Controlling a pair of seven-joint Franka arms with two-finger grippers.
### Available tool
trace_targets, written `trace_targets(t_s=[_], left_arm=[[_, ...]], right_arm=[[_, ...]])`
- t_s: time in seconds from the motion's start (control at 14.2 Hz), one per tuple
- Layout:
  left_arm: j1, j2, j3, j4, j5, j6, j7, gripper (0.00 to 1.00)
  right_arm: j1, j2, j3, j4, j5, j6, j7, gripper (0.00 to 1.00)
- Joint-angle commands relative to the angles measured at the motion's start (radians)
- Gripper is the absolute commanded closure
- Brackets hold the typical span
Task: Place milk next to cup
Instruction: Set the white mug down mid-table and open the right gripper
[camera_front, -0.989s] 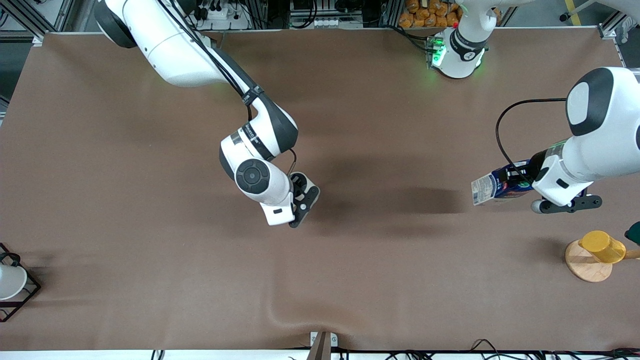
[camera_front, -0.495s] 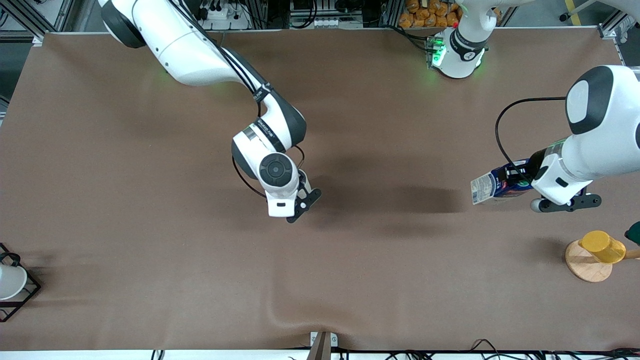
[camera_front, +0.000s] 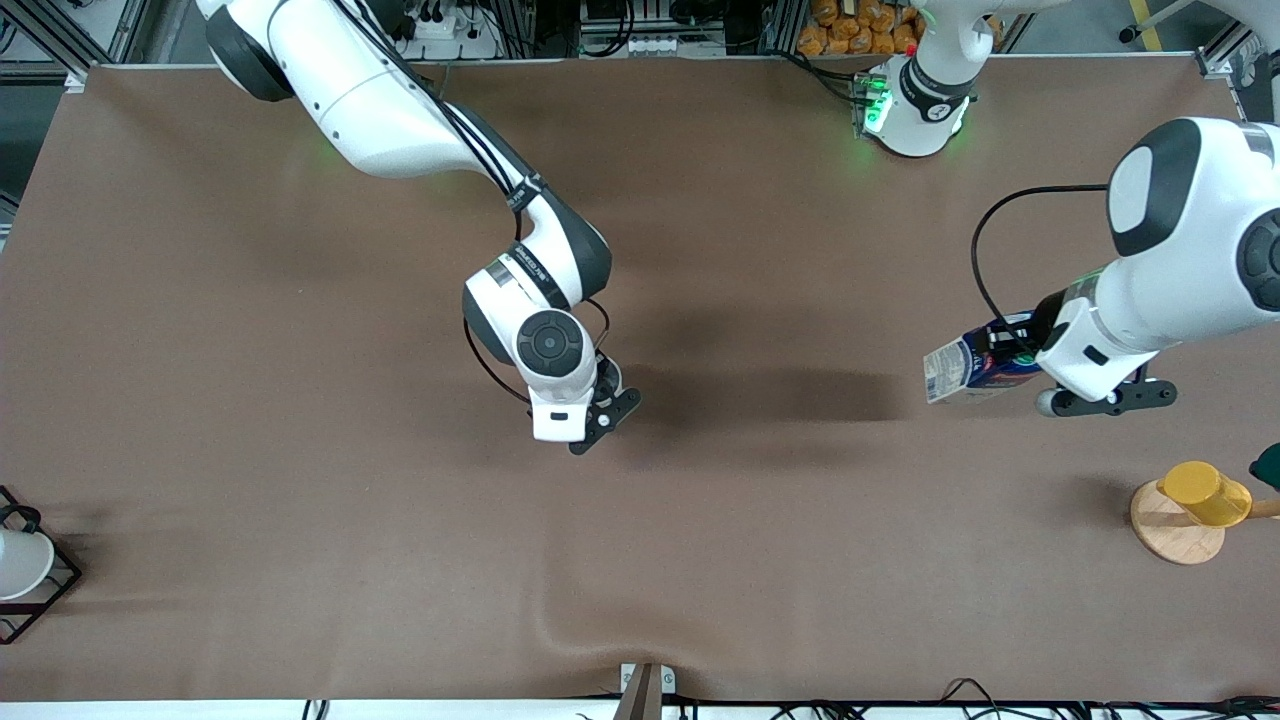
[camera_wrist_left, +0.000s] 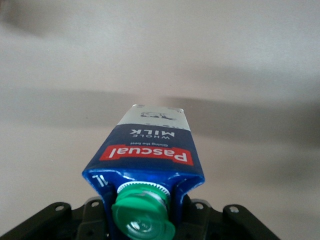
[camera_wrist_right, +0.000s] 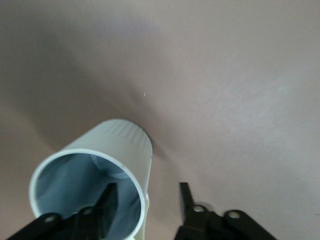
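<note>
The milk (camera_front: 965, 368) is a dark-blue carton with a green cap (camera_wrist_left: 142, 215), a red label and a white panel. My left gripper (camera_front: 1022, 366) is shut on its top end and holds it tilted above the table at the left arm's end; it fills the left wrist view (camera_wrist_left: 150, 150). The cup (camera_wrist_right: 107, 155) is a pale mug with a grey inside, standing on the table near the middle. My right gripper (camera_wrist_right: 145, 189) is open astride its rim, one finger inside and one outside. In the front view my right gripper (camera_front: 600, 415) hides the cup.
A yellow cup (camera_front: 1205, 492) sits on a wooden disc (camera_front: 1165, 535) near the front at the left arm's end. A white cup (camera_front: 18, 565) sits in a black wire rack (camera_front: 55, 590) at the right arm's end. The brown table cover has a wrinkle (camera_front: 560, 628) near the front edge.
My left arm has carried the milk a little toward the middle of the table. My right hand has turned and shifted slightly over the cup.
</note>
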Motion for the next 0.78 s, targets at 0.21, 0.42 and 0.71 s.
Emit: trace_targets(t_s=[0.21,0.42,0.71], left_arm=[[-0.105,0.009,-0.116,0.099,-0.017,-0.017,-0.321,0.58],[-0.232,0.048,-0.127,0.162,-0.043,-0.017,-0.519,0.59],[-0.465,0.203,-0.113,0.276,-0.039,-0.012,-0.639,0.59]], right_arm=[[-0.133,-0.244,0.007,-0.025,-0.011,-0.224,0.007,0.0],[-0.291,-0.327,0.007,-0.075,-0.021,-0.251,0.004,0.0],[-0.477,-0.529,0.01,-0.227,-0.021,-0.247,0.0,0.0]])
